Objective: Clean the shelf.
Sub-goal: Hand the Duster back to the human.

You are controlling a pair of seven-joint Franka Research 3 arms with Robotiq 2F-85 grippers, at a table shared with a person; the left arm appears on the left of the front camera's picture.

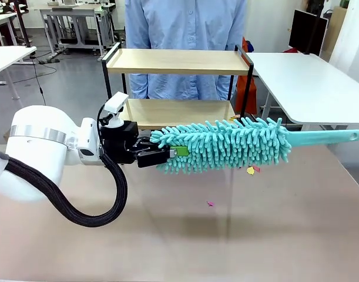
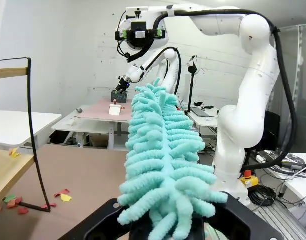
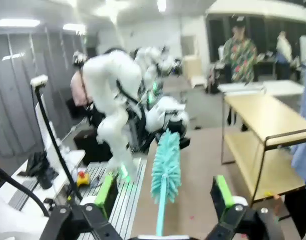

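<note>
1. The left gripper [image 1: 167, 154] was clamped on the fluffy end of a teal duster [image 1: 226, 144], held level above the table [image 1: 273, 223], handle pointing toward the robot's right.
2. The right gripper [image 3: 165, 200] stood wide open, empty.
3. Paper scraps [image 1: 252, 170] lay on the table.
4. The shelf [image 1: 179, 61] stood at the far edge, its long axis running left to right.

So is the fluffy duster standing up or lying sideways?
Sideways: the duster stretches level above the table, its fluffy end clamped in the left hand, its handle pointing right.

Front view: faces across the table [image 1: 273, 235] toward the shelf [image 1: 178, 61].
Left wrist view: close along the teal duster [image 2: 163, 165], facing the right arm.
Right wrist view: back along the duster [image 3: 166, 167].
Shared: duster, shelf [image 3: 263, 120].
</note>
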